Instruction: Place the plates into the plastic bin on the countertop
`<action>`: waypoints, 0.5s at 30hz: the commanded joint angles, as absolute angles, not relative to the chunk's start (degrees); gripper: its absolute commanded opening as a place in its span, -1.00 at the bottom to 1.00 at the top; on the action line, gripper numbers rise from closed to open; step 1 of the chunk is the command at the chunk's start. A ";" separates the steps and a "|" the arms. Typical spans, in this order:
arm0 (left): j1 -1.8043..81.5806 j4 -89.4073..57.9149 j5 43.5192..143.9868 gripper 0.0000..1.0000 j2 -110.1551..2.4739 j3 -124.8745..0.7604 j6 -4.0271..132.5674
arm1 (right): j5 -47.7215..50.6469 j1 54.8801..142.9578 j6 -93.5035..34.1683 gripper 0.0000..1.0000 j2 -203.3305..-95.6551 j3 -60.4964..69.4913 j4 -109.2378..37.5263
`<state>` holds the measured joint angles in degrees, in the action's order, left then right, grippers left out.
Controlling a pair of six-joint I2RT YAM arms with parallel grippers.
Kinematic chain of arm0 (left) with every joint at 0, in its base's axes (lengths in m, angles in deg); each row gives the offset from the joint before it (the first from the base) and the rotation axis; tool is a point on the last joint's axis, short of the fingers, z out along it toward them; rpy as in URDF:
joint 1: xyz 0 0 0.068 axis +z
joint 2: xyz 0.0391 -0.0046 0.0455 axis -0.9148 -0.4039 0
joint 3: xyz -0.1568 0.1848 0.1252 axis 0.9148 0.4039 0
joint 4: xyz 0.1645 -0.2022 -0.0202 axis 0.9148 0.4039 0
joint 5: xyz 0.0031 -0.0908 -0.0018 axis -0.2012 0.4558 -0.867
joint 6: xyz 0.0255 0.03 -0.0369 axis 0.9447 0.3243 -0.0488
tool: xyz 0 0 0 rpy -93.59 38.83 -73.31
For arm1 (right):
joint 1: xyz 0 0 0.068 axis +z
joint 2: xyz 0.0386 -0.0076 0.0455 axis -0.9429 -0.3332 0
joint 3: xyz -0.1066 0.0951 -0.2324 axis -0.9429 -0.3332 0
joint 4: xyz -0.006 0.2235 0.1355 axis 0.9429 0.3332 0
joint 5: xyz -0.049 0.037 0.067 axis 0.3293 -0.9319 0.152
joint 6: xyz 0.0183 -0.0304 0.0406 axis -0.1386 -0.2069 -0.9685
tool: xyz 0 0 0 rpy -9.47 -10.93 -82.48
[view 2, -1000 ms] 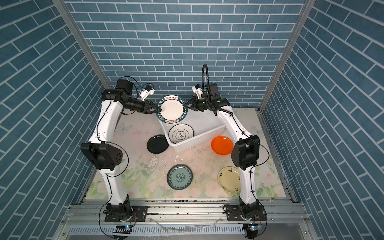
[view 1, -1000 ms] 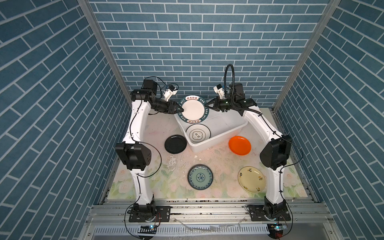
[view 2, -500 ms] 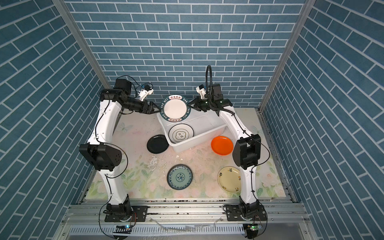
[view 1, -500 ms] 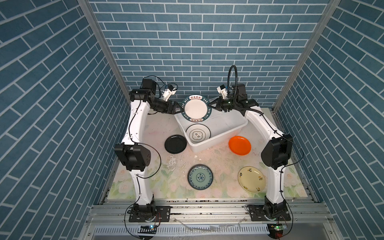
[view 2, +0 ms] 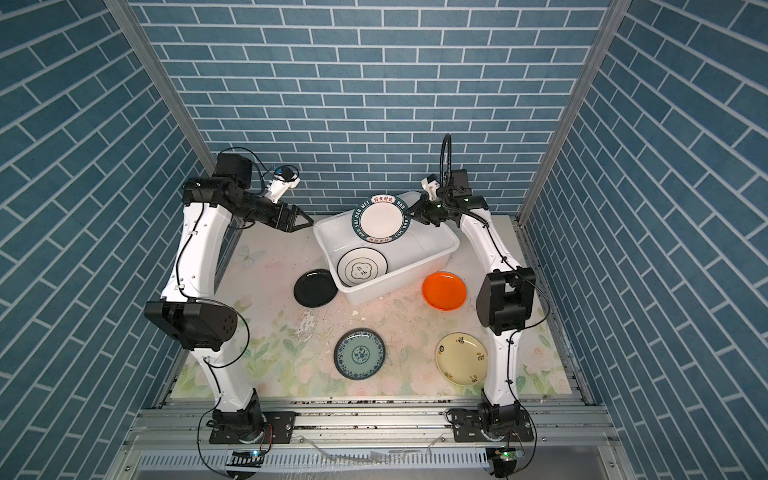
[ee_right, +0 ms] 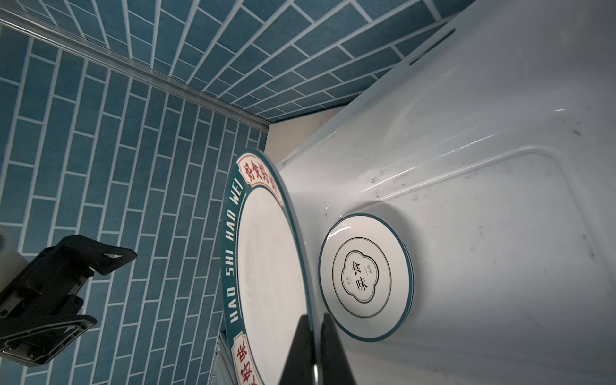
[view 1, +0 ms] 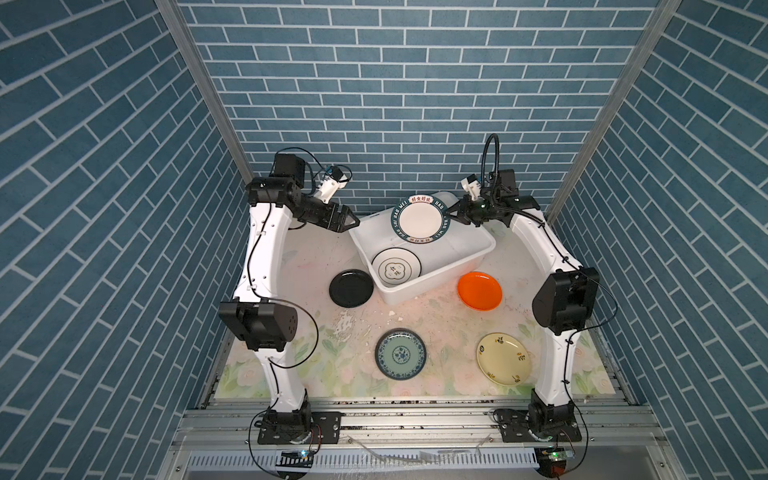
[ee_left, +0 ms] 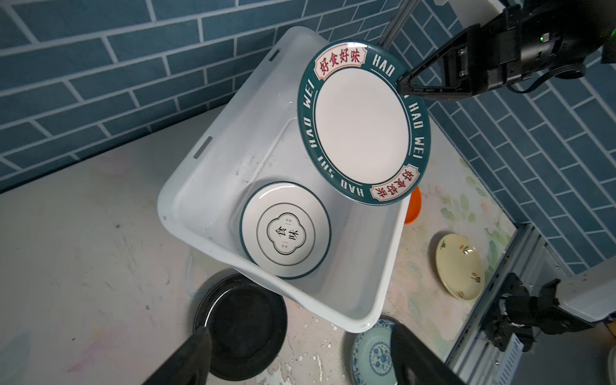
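Plastic bin [view 1: 436, 278]: white plastic, smooth, soft sheen; floor scuffed with dark marks.
Lettered-rim plate [ee_left: 361, 123]: glossy white centre, printed teal rim.
Emblem plate [ee_left: 285, 230]: glossy, highlights along the rim.
Black plate [view 1: 351, 288]: smooth, shiny.
Orange plate [view 1: 479, 291]: smooth, slight sheen.
Countertop [view 1: 316, 253]: matt printed surface, worn, chipped.
Walls [view 1: 374, 83]: matt brick-pattern facing.
Rail [view 1: 415, 419]: bare grooved metal.

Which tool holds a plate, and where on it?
The right tool pinches the lettered-rim plate by its rim edge, over the plastic bin. The left tool is open, empty.
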<state>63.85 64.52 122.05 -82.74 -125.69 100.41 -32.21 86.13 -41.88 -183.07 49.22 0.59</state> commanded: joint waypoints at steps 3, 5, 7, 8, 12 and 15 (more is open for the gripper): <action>63.89 64.82 115.63 0.72 -83.49 -129.35 104.24 | -31.64 87.31 -38.32 -1.00 -185.99 48.75 0.76; 63.89 63.80 115.90 0.72 -83.26 -128.64 102.67 | -30.99 87.58 -37.45 -1.00 -186.79 48.62 1.02; 63.89 62.31 116.74 0.72 -82.73 -126.96 100.99 | -30.33 87.93 -36.42 -1.00 -186.94 48.96 1.86; 63.81 61.84 116.97 0.72 -82.51 -126.36 100.38 | -30.25 88.05 -36.07 -1.00 -188.96 49.14 2.21; 63.54 62.10 116.86 0.72 -81.88 -125.36 100.56 | -29.45 88.55 -34.27 -1.00 -190.63 49.48 3.44; 63.45 62.21 117.34 0.72 -81.17 -124.61 100.58 | -28.85 89.03 -33.60 -1.00 -191.99 49.80 3.84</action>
<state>63.68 62.49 117.05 -82.92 -125.52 100.89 -28.93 88.56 -36.81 -191.25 49.04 3.01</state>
